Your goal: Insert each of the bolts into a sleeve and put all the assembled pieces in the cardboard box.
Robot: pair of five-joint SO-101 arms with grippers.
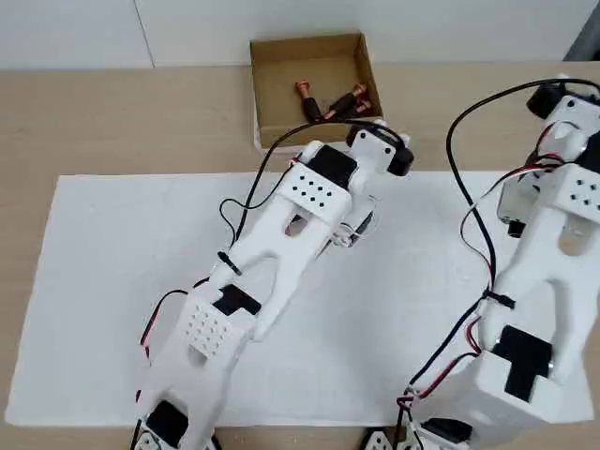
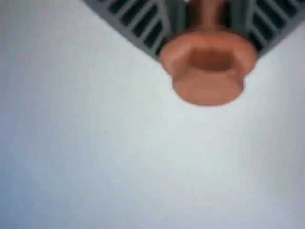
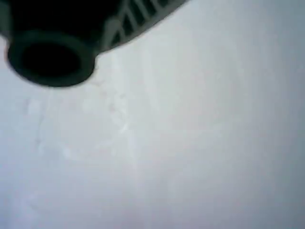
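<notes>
An orange bolt (image 2: 208, 71) points its hexagonal head at the camera in the left wrist view. My left gripper (image 2: 208, 16) is shut on its shank, ribbed grey fingers (image 2: 138, 24) on either side, just above the white mat. My right gripper (image 3: 62, 19) is shut on a black sleeve (image 3: 47, 59) whose open end faces the camera, also low over the mat. The cardboard box (image 1: 309, 42) stands at the table's far edge with several assembled pieces (image 1: 333, 101) inside. The left arm (image 1: 319, 192) stretches to just in front of the box; the right arm (image 1: 553, 216) stands at the mat's right edge.
A white mat (image 1: 112, 281) covers most of the wooden table (image 1: 112, 122). Black and red cables (image 1: 469, 216) loop between the two arms. The mat's far-left strip lies bare.
</notes>
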